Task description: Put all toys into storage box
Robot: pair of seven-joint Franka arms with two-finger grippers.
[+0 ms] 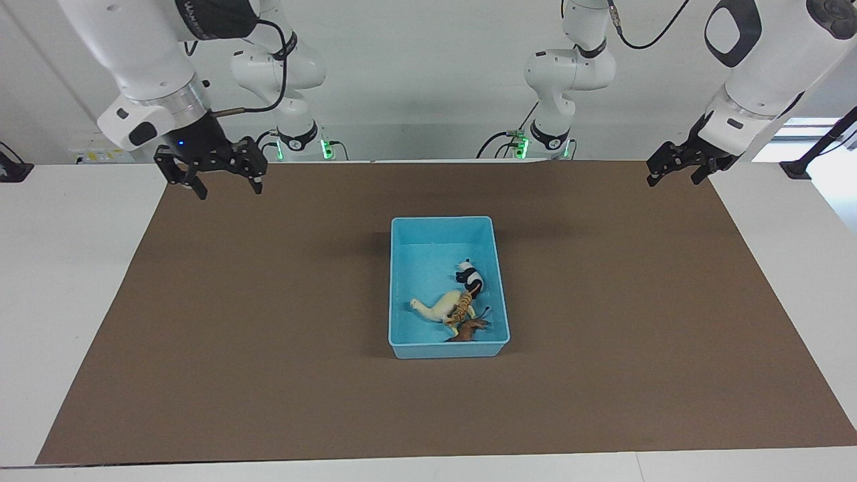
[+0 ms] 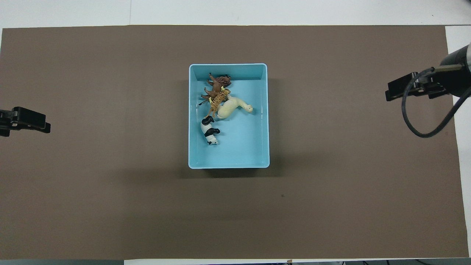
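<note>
Here, four small plastic animal figurines lie together inside the shallow rectangular light-blue plastic storage box (image 1: pixel 399 281) at the middle of the brown mat (image 1: pixel 268 335) that covers the white counter (image 1: pixel 60 268). The brown lion with a dark mane (image 2: pixel 218 83) lies in the end of the box farther from the robots, the orange striped tiger (image 2: pixel 217 100) rests against it and on the cream long-necked llama (image 2: pixel 233 107), and the black-and-white panda (image 2: pixel 209 130) lies on its side just beside them, nearer to the robots. The right pincer (image 1: pixel 215 175) hangs over the mat's corner at the right arm's end, jaws wide and empty; the left pincer (image 1: pixel 677 164) waits over the mat's edge at the left arm's end, its jaws also spread with nothing between them. No toy shows on the mat outside the box, so the task looks done. The figurines appear light, rigid and smooth, likely to slip or tip under a careless pinch; each would best be taken across the trunk of its body, not by thin legs, neck or tail. The box seems light and stiff, best held by its rim.
</note>
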